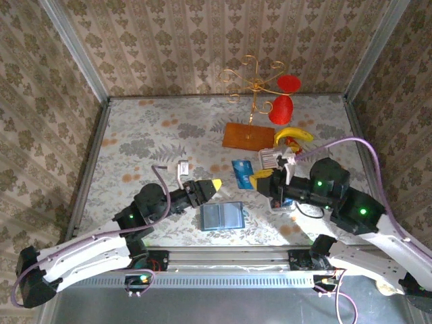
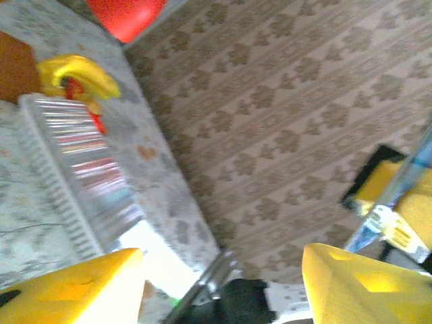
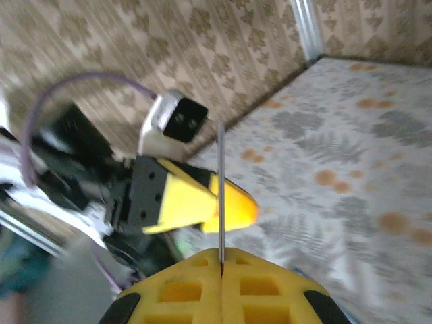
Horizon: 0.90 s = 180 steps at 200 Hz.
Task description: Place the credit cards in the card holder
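The card holder [image 1: 223,216], a teal-blue two-panel case, lies open and flat near the table's front edge. My right gripper [image 1: 260,177] is shut on a teal-blue credit card [image 1: 240,173] that sticks out to the left, behind the holder. In the right wrist view this card [image 3: 221,189] runs edge-on as a thin line up from the closed gripper [image 3: 221,260]. My left gripper [image 1: 212,187] hovers just left of the card and above the holder's left end. It is open [image 2: 223,260], with nothing between its yellow fingers [image 2: 101,283]. More pale cards stand in the whitish tray [image 1: 270,159].
Behind the tray [image 2: 74,169] lie a banana [image 1: 293,135] and an orange-brown board [image 1: 248,135]. A gold wire stand [image 1: 256,84] with a red goblet hung on it stands at the back. A small white camera sits on my left arm. Patterned walls close in the table.
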Motion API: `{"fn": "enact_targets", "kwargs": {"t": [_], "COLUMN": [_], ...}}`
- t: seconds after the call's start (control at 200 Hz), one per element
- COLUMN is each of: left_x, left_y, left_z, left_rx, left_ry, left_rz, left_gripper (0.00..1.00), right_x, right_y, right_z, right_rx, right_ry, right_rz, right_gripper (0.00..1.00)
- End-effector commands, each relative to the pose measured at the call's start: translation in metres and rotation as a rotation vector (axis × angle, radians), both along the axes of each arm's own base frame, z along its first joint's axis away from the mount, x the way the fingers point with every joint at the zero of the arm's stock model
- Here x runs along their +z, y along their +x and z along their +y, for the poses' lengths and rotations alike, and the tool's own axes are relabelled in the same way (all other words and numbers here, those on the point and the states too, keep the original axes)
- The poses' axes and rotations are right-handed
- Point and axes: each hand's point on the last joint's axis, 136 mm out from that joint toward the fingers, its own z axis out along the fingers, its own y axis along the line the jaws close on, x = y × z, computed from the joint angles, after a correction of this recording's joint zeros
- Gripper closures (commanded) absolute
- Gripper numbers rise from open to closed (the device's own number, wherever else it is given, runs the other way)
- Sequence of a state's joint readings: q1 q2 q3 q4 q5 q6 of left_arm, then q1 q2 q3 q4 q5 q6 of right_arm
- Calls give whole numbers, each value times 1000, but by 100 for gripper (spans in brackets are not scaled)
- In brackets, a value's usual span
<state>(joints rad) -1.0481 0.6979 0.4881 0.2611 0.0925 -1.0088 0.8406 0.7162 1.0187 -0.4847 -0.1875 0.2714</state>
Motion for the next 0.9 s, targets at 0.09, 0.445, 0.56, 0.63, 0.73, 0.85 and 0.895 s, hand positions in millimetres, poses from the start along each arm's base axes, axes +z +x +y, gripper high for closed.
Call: {"fn": "enact_targets", "kwargs": {"t": [0.09, 0.445, 0.56, 0.63, 0.73, 0.85, 0.895], "left_x": [-2, -17, -22, -27, -32, -36, -36], "left_y": [-1, -5, -7, -8, -9, -8, -8], "left_z": [9, 10, 12, 13, 14, 16, 15], "left_rx": [-32, -89, -86, -88, -91, -79, -77], "left_ry": [281, 407, 399, 402, 395, 386, 380], "left_rz": [-237, -364, -357, -345, -326, -307, -300], "left_gripper": [52, 53, 53, 53, 52, 52, 52], "right_x": [-85, -197, -214, -225, -239, -249, -252], "right_y": [-11, 8, 22, 24, 28, 35, 36], "right_z": [-68, -130, -127, -127, -123, -121, -121], "right_rx": [181, 600, 611, 624, 623, 610, 608], "right_ry": [-820, -1497, -1520, -1510, -1477, -1463, -1458], "right_rz": [-217, -198, -225, -200, -179, -159, -142], "right_gripper": [100, 100, 100, 100, 100, 100, 100]}}
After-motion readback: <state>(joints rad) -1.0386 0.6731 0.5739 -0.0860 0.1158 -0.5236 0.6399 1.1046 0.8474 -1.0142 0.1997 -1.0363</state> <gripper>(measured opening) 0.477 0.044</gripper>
